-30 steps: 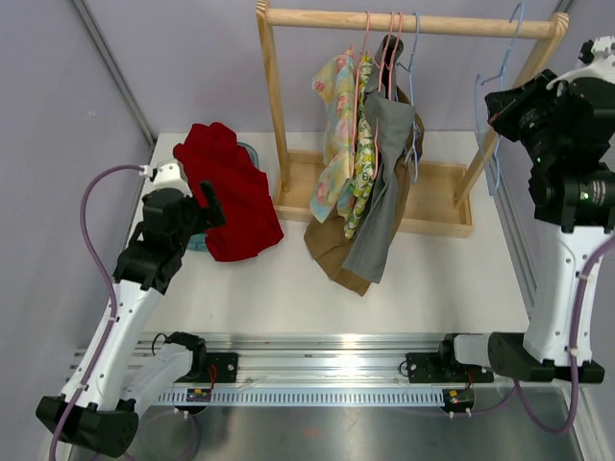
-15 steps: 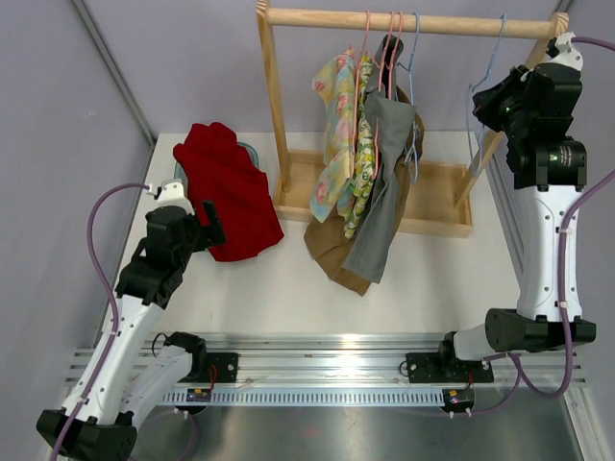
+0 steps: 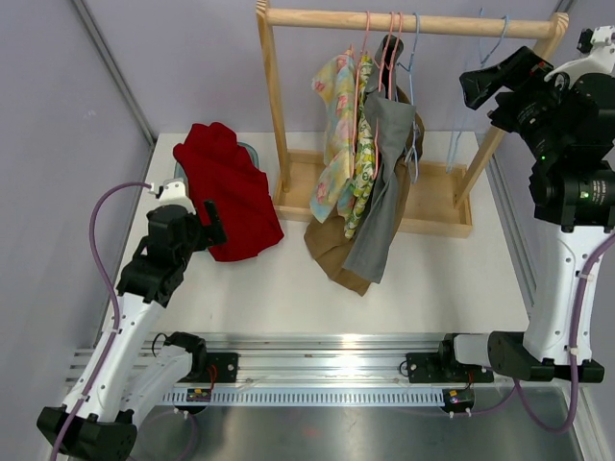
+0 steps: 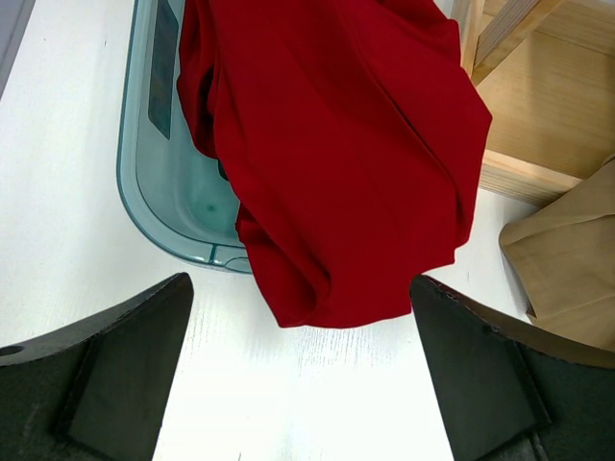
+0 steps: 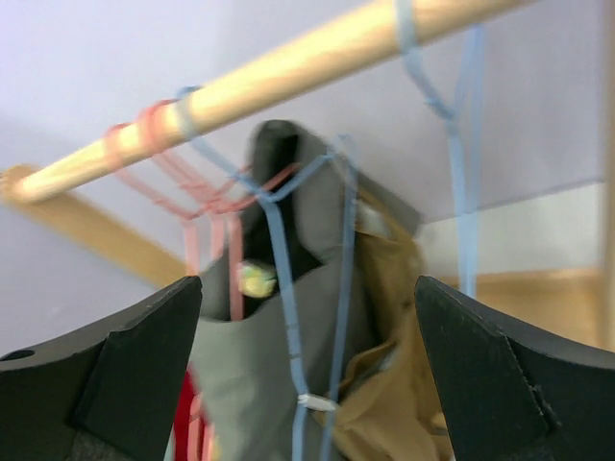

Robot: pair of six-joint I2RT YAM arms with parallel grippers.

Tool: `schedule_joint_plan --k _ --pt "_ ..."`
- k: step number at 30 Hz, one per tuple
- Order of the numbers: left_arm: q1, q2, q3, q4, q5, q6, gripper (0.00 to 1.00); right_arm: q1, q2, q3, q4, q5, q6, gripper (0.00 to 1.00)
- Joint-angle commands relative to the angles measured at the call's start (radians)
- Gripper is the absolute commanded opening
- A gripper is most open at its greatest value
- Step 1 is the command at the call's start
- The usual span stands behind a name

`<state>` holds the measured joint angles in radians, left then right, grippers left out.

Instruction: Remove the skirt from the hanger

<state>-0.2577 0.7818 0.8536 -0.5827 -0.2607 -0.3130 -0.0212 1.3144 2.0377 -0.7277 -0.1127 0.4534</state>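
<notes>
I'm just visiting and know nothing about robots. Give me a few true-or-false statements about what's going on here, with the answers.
1. The red cloth lies partly over the pale blue plastic tray. True.
2. The left fingers are clamped on the red cloth. False: they are open, holding nothing.
3. Pink wire hangers and a blue wire hanger hang on the wooden rail. True.
4. The right fingers grip a garment. False: they are open, apart from the grey garment.
</notes>
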Motion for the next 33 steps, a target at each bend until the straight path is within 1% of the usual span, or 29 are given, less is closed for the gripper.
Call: schedule_joint_plan --k 1,3,4,8,12,13,16,19,20,21,24,28,31,33 --pt "-0.005 0.002 0.007 0.037 0.020 0.014 0.99 0.009 0.042 0.065 0.085 -0.260 0.037 0.99" --pt "-0.005 0.004 0.007 0.037 0.018 0.014 0.99 0.017 0.086 0.104 0.091 -0.284 0.041 0.99" --pt "-0.005 0.002 0.007 0.035 0.015 0.012 0.99 0.045 0.101 0.116 0.090 -0.285 0.031 0.98" --pt "-0.005 0.004 0.005 0.032 0.009 0.014 0.99 0.082 0.186 0.160 0.080 -0.271 0.002 0.94" --pt "-0.005 0.007 0.004 0.030 0.003 0.015 0.99 0.141 0.285 0.211 0.044 -0.211 -0.038 0.91" --pt "-0.005 0.008 0.005 0.032 0.003 0.015 0.99 0.147 0.298 0.219 0.036 -0.202 -0.048 0.88" --pt "-0.005 0.008 0.002 0.029 0.002 0.015 0.99 0.158 0.312 0.182 0.062 -0.176 -0.056 0.87" --pt "-0.005 0.010 0.002 0.030 0.000 0.015 0.99 0.161 0.315 0.158 0.082 -0.153 -0.062 0.82" --pt "-0.005 0.011 0.002 0.030 0.000 0.015 0.99 0.162 0.316 0.141 0.092 -0.147 -0.064 0.77" --pt "-0.005 0.011 0.002 0.030 0.000 0.015 0.99 0.162 0.318 0.131 0.097 -0.130 -0.064 0.75" --pt "-0.005 0.016 0.005 0.029 0.001 0.017 0.99 0.162 0.322 0.101 0.114 -0.113 -0.070 0.62" --pt "-0.005 0.017 0.004 0.030 0.001 0.015 0.99 0.164 0.339 0.082 0.129 -0.101 -0.076 0.52" --pt "-0.005 0.017 0.004 0.030 0.001 0.017 0.99 0.162 0.355 0.085 0.139 -0.094 -0.076 0.38" --pt "-0.005 0.019 0.005 0.030 0.006 0.017 0.99 0.162 0.362 0.085 0.146 -0.093 -0.071 0.34"
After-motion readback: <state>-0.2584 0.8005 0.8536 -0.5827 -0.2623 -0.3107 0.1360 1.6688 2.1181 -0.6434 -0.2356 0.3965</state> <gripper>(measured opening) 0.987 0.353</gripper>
